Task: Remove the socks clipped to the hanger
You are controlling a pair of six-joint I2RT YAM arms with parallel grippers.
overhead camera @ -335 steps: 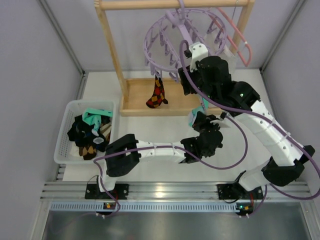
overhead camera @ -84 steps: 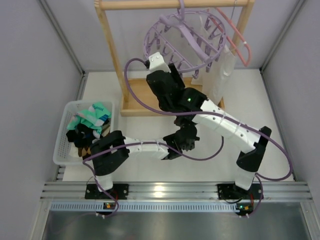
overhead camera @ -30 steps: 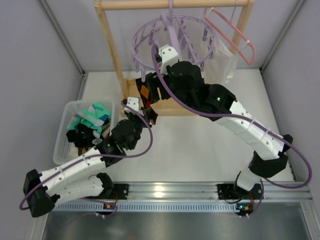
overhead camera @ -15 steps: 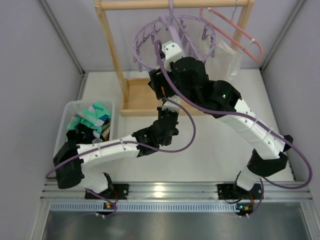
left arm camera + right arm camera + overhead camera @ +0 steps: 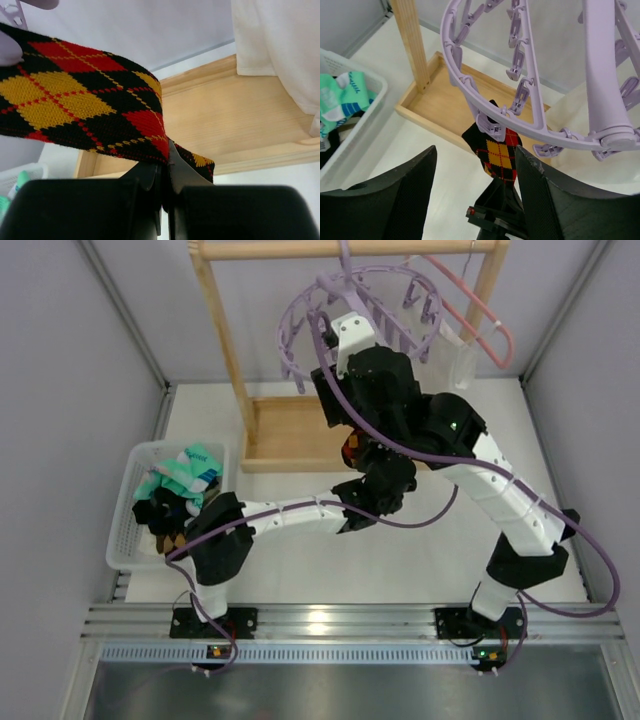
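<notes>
Top view: you get only a red-orange scrap of the argyle sock (image 5: 350, 448), showing between the two wrists. The right arm covers the rest of it. The lavender ring hanger (image 5: 345, 285) hangs from the wooden rack (image 5: 222, 340) at 12 o'clock of the counter (image 5: 330, 570). The white basket (image 5: 122, 530) with loose socks (image 5: 180, 485) sits at 8 o'clock.

Right wrist view fills that gap. The sock hangs from one clip (image 5: 490, 125) on the ring's near rim, at about 6 o'clock of the ring, with the left jaws directly below it.

Left wrist view: the left jaws are together, clamped on the sock's lower edge. The fabric runs flat toward 10 o'clock. A white cloth bag (image 5: 280, 45) hangs at 2 o'clock.

Right jaws: the fingers (image 5: 395, 200) stand wide apart and you can see nothing held. Clip and sock show in the gap beyond them.
</notes>
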